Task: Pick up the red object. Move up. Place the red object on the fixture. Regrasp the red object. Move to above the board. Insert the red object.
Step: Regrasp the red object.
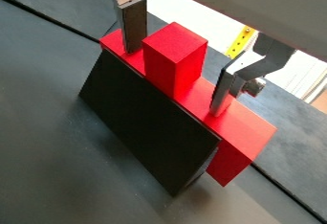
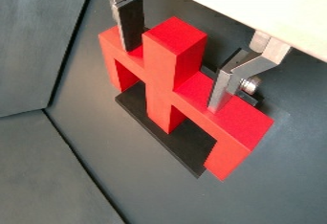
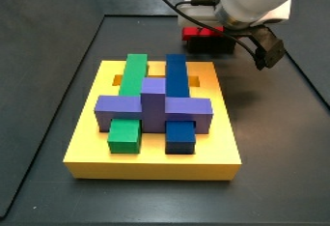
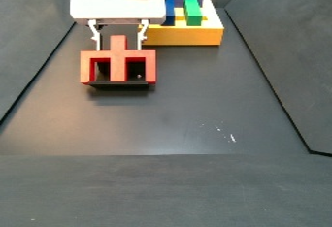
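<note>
One gripper [image 4: 116, 39], one red object [image 4: 119, 64], one fixture [image 1: 147, 127], one board [image 3: 154, 153], one green block, one blue block and one purple block are being shown.

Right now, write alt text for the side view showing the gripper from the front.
A white gripper straddles the central stub of a bright red T-shaped piece standing on the black fixture. Behind sits a yellow slotted board bearing green and blue blocks.

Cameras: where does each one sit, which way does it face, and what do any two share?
Wrist views: ride the arm, looking down at the red object on the fixture; hand fingers straddle its stub.
Side view: beyond the board, hand behind.
Side view: opposite end, hand over the red object.
All four show the red object.
</note>
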